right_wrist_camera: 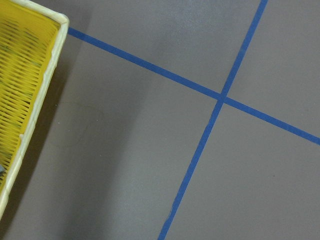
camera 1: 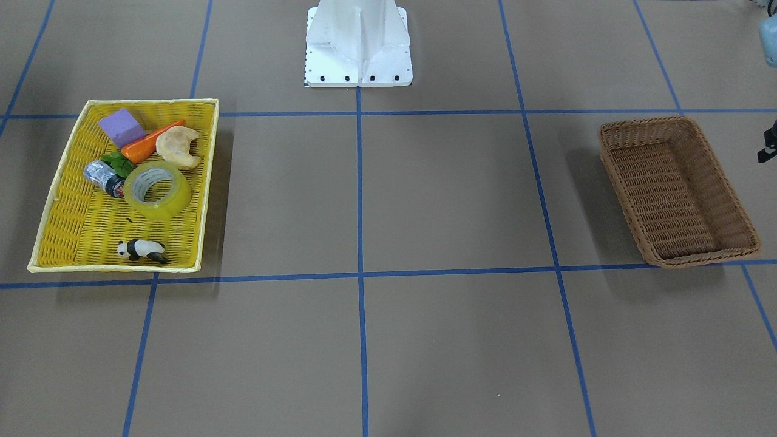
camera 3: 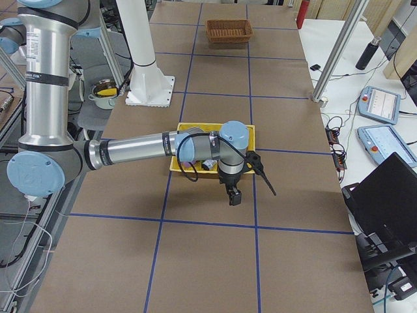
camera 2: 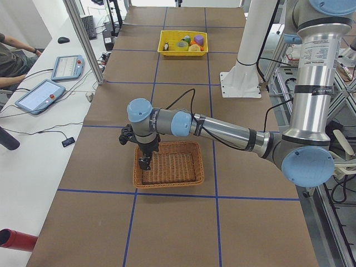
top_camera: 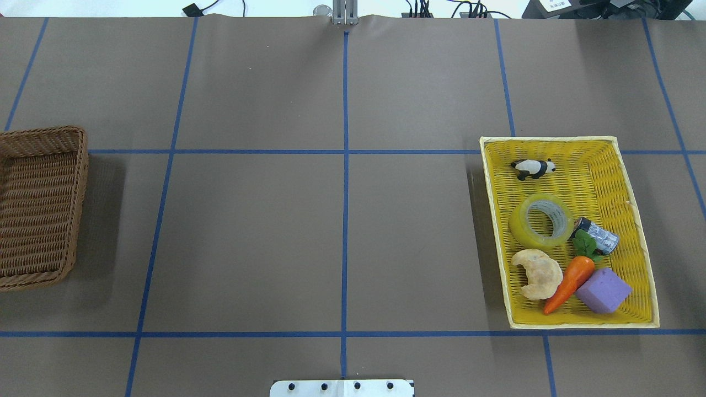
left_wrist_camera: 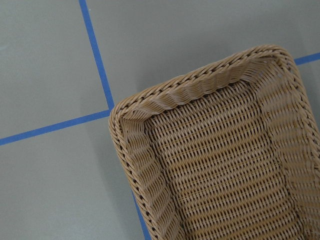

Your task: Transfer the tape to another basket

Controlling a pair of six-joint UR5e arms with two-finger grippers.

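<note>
The tape [camera 1: 158,189], a yellow roll with a grey-white core, lies flat in the yellow tray [camera 1: 206,182]; it also shows in the overhead view [top_camera: 542,220]. The brown wicker basket [camera 1: 643,121] stands empty at the other end of the table [top_camera: 83,165]. My left gripper [camera 2: 144,163] hangs over a corner of the basket [camera 2: 167,183], whose inside fills only part of the left wrist view [left_wrist_camera: 200,87]. My right gripper [camera 3: 234,197] hangs over bare table just beyond the yellow tray [camera 3: 172,166]. I cannot tell whether either gripper is open or shut.
The yellow tray [top_camera: 491,220] also holds a toy panda [top_camera: 533,168], a silver cylinder [top_camera: 598,234], a carrot [top_camera: 571,281], a croissant [top_camera: 536,273] and a purple block [top_camera: 604,290]. The cylinder touches the tape. The white robot base [camera 1: 358,45] stands mid-table.
</note>
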